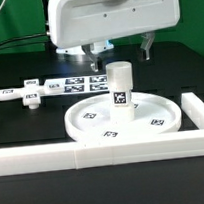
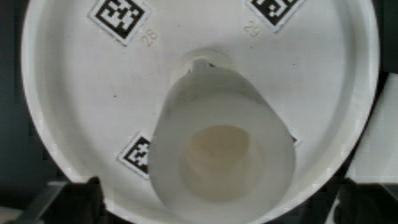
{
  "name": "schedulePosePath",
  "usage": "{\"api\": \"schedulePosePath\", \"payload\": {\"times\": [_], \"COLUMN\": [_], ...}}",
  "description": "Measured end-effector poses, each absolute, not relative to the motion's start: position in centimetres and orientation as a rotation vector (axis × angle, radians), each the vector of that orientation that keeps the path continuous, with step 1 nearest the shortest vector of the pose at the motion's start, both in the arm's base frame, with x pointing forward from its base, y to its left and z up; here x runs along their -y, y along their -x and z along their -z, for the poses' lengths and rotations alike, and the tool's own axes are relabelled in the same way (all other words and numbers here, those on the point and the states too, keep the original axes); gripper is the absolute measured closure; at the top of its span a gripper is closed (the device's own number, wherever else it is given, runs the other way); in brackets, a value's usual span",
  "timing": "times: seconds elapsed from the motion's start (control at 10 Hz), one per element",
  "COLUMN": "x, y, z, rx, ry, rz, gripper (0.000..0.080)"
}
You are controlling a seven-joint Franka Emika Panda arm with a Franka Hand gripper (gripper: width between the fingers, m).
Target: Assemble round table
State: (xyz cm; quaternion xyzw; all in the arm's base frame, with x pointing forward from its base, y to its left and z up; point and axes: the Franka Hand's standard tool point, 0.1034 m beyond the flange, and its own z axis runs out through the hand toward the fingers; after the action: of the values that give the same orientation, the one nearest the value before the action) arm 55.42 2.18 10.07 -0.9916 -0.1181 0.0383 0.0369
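Observation:
The large rimmed round disc (image 1: 92,126) lies flat on the black table. The short cylinder leg (image 1: 121,88) stands upright at its middle, a tag on its side. My gripper (image 1: 119,52) hangs open just above the leg's top, one finger on each side and not touching it. In the wrist view I look straight down on the leg (image 2: 222,150) and the disc (image 2: 89,90) with its tags; my gripper (image 2: 214,208) shows only as dark finger edges at the lower corners. The cross-shaped base (image 1: 29,92) lies on the table at the exterior view's left.
The marker board (image 1: 80,85) lies behind the disc. Long white border bars run along the front (image 1: 104,152) and at the exterior view's right (image 1: 202,111). The arm's white body (image 1: 107,14) hangs over the back of the table.

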Motion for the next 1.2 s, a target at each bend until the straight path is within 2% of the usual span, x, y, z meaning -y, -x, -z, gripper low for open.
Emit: {"api": "schedulePosePath", "payload": {"times": [0.9,1.0,1.1,1.2], "x": [-1.7,-1.7,-1.7,-1.7], "y": [-56.0,-56.0,-56.0,-56.1], "z": [-8.8,-8.8,-8.7,-8.7], "rx": [0.464,0.466,0.466,0.465], "ry": [3.036,3.036,3.036,3.036], "rz": [-0.06,-0.056,-0.055,-0.055], "gripper": [0.0151,0.0271,0.0271,0.0408]}}
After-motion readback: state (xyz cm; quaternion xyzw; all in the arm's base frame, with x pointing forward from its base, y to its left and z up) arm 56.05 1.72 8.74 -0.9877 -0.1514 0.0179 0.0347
